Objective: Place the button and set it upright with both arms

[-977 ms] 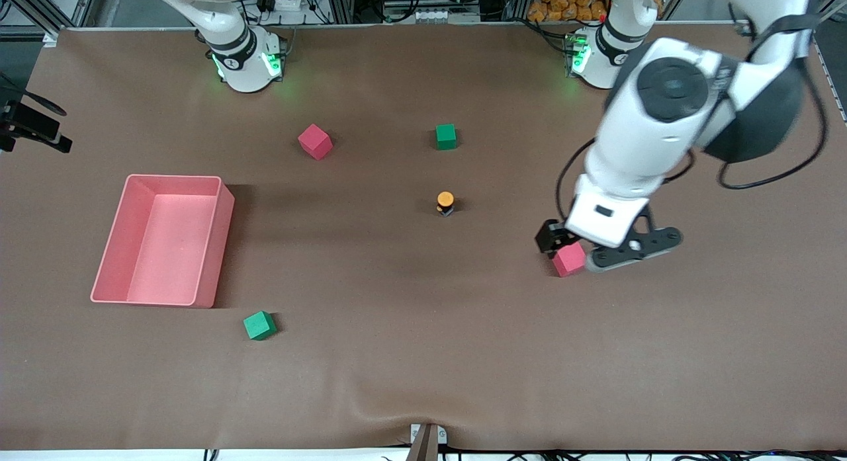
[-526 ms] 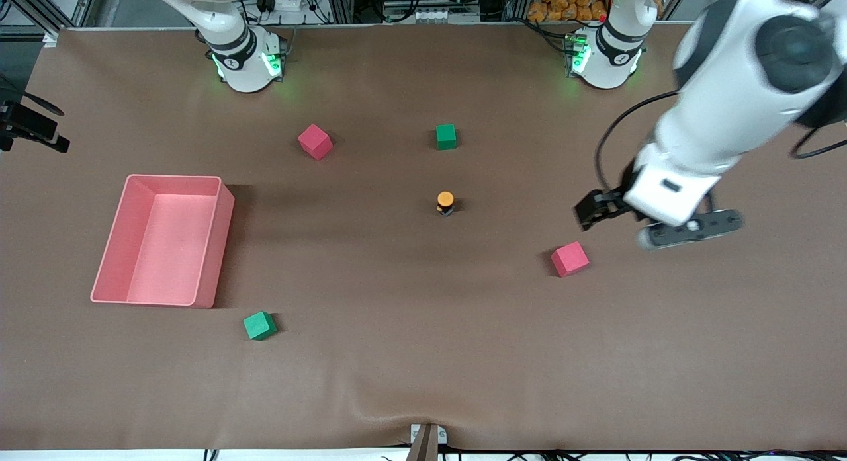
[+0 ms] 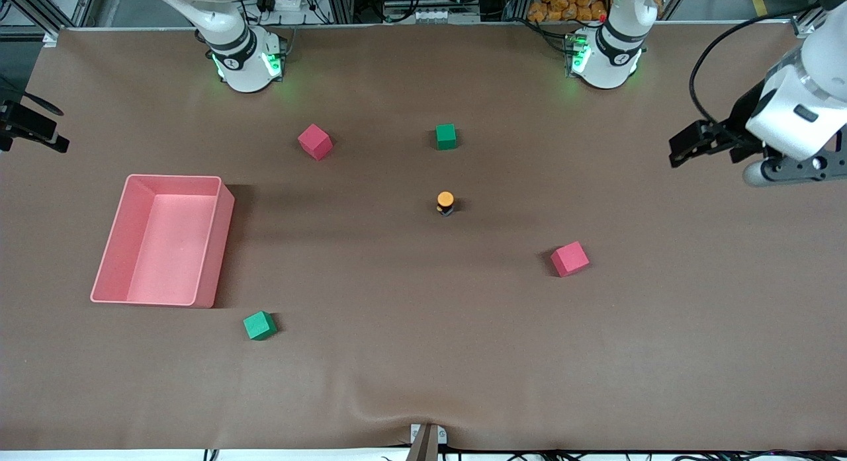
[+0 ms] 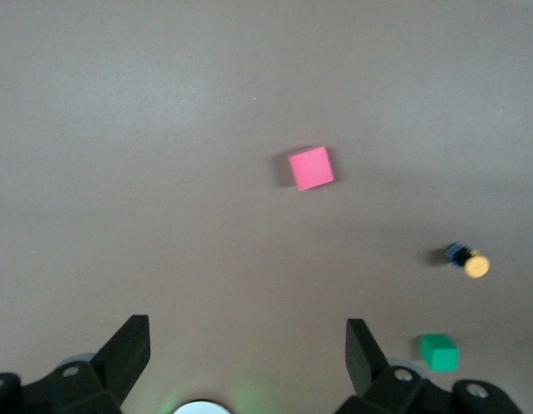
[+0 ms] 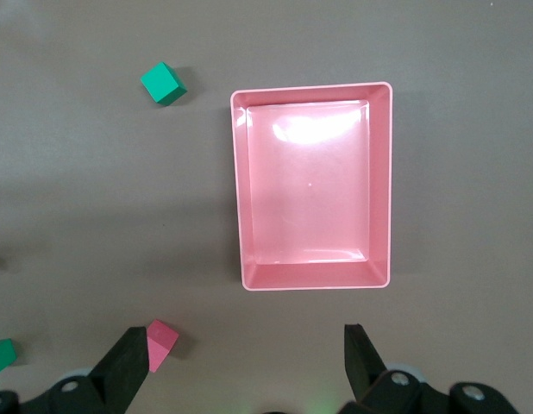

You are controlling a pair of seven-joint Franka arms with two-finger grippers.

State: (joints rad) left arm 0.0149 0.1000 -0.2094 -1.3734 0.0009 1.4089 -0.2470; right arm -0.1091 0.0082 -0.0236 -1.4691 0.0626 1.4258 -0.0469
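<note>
Front view: the left arm is cut off at the picture's edge near its end of the worktop (image 3: 423, 381), so besides its base and lowest link only the wrist and the left gripper (image 3: 718, 160) show, up in the air over bare worktop, fingers spread and holding nothing. The right arm shows only its base and lowest link, and its gripper's fingers at the picture's left edge. The button (image 3: 445, 203) stands upright near the middle of the worktop, orange cap up, with nothing touching it. A green cube (image 3: 446, 136) lies farther from the camera than the button, and a red cube (image 3: 570, 258) nearer, toward the left arm's end. Another red cube (image 3: 315, 141), a pink tray (image 3: 223, 243) and a second green cube (image 3: 259, 325) lie toward the right arm's end. A second ago the left gripper hung right at the nearer red cube; it has since swung away toward its own end, and the cube has stayed put.

Left wrist view: spread fingertips (image 4: 128, 349) frame bare worktop; the button looks small and blurred.

Right wrist view: the right gripper (image 5: 245, 362) hangs open over the pink tray, waiting.
</note>
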